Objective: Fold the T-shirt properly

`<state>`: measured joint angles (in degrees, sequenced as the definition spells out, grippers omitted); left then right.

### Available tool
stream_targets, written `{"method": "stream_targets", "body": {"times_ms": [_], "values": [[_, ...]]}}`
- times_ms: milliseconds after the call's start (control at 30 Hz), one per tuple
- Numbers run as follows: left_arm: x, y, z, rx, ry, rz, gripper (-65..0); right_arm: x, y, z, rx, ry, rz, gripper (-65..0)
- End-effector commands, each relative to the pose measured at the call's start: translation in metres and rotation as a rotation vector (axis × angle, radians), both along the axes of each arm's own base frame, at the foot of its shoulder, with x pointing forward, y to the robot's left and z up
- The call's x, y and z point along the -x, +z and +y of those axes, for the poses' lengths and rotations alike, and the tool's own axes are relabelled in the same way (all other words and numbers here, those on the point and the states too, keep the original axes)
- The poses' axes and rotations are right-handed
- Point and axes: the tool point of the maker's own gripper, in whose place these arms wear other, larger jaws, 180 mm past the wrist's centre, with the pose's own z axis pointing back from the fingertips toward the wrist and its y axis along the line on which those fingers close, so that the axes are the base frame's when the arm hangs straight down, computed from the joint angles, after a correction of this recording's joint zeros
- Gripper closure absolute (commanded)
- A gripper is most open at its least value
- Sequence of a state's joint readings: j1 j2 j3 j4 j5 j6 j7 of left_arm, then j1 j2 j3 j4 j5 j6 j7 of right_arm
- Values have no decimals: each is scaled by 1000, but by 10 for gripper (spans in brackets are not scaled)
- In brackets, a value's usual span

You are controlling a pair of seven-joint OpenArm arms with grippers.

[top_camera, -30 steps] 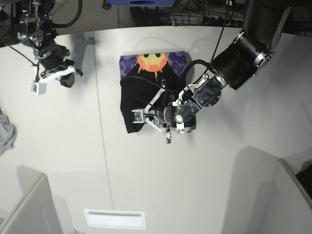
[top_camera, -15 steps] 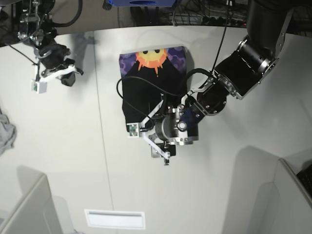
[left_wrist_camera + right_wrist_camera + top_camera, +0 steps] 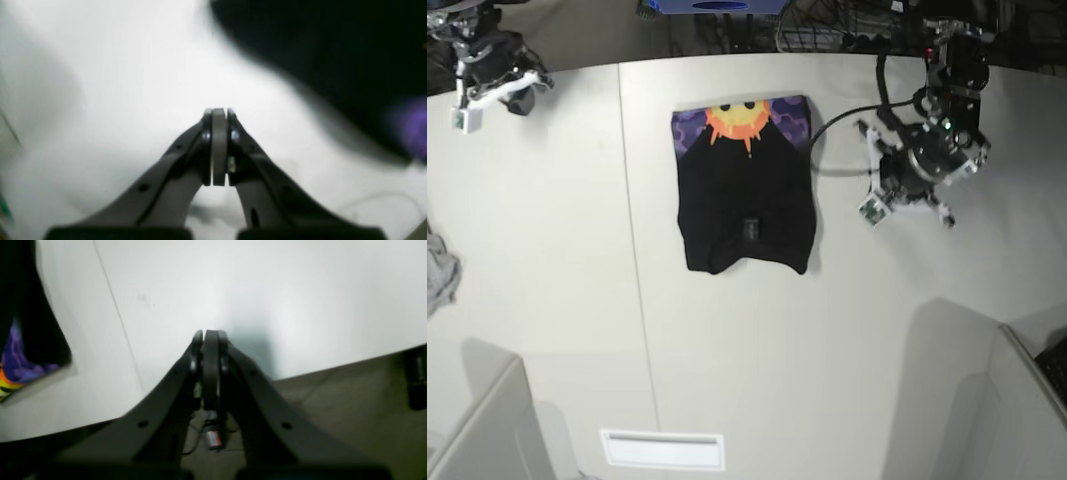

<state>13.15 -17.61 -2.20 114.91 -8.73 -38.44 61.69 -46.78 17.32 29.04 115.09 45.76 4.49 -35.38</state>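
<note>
Closest to my left wrist lens, my left fingers (image 3: 219,146) press together pad to pad, nothing between them, above a bare stretch of the white surface (image 3: 110,83). Beyond them, in the upper right of that blurred view, a dark mass with a smear of purple is the T-shirt (image 3: 333,50); its edges are too soft to trace.

My right fingers (image 3: 210,366) are likewise closed on nothing, hanging over the far edge of the surface where the brown floor (image 3: 333,413) begins. A corner of the shirt, black with purple and orange print, is cut off at the left edge of that frame.

From the overhead view, the T-shirt lies folded into a compact black rectangle in the middle of the surface, its near hem slightly rumpled, a small label showing at its centre. Only the top of the orange sun face on purple peeks out along the far edge; the rest of the print is folded under. My left arm (image 3: 917,165) hovers just beside the shirt, apart from it. My right arm (image 3: 492,80) is well away at the far corner. A grey cloth (image 3: 439,275) is cropped by the frame's left edge.
</note>
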Motion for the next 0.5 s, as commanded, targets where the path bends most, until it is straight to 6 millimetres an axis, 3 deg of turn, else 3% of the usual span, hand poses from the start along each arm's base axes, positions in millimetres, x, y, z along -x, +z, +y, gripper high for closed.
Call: {"method": "stream_targets", "body": {"times_ms": [0, 133, 267, 333, 467], "values": [[16, -3, -11, 57, -35, 1, 0, 8, 5, 1, 7, 43, 6, 0], [120, -37, -22, 187, -81, 158, 0, 55, -10, 0, 5, 65, 171, 0], [215, -41, -37, 328, -52, 308, 0, 95, -21, 3, -15, 131, 379, 0], [255, -48, -33, 319, 11, 392, 0, 119, -31, 25, -77, 187, 498, 0], [323, -86, 1, 112, 84, 538, 0, 170, -63, 73, -177, 300, 668, 0]]}}
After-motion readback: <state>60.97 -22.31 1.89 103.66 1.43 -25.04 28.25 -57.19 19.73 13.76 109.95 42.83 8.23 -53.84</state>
